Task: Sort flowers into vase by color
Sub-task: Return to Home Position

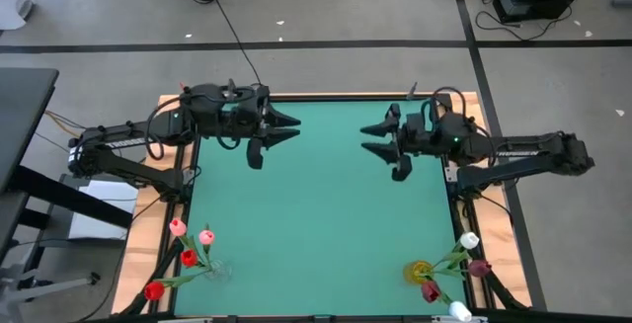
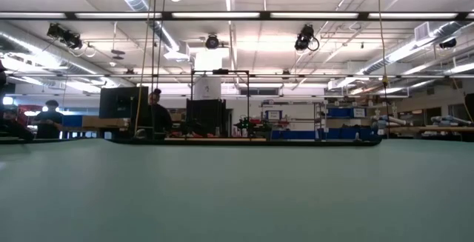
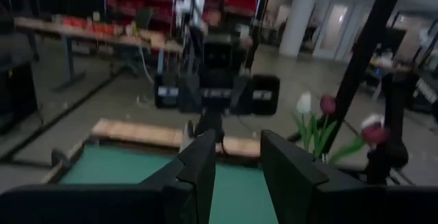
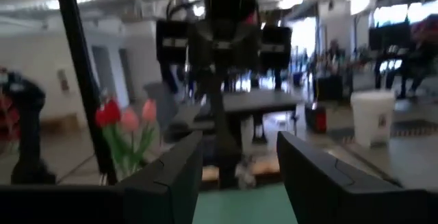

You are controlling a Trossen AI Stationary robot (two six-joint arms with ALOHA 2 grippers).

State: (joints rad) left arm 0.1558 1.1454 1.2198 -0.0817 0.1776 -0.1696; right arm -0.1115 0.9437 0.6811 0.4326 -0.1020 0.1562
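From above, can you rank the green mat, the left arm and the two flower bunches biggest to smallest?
1. Green mat
2. Left arm
3. Red-pink bunch and white-maroon bunch look about alike, so I won't rank them.

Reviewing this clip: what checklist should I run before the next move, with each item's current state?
Left gripper empty, fingers open: ok.
Right gripper empty, fingers open: ok.
Both at the green table's far edge, away from the vases: ok.
Red and pink tulips in the clear glass vase: ok.
White and dark red tulips in the yellow transparent vase: ok.
White head at the near edge, in that vase or loose: cannot tell.
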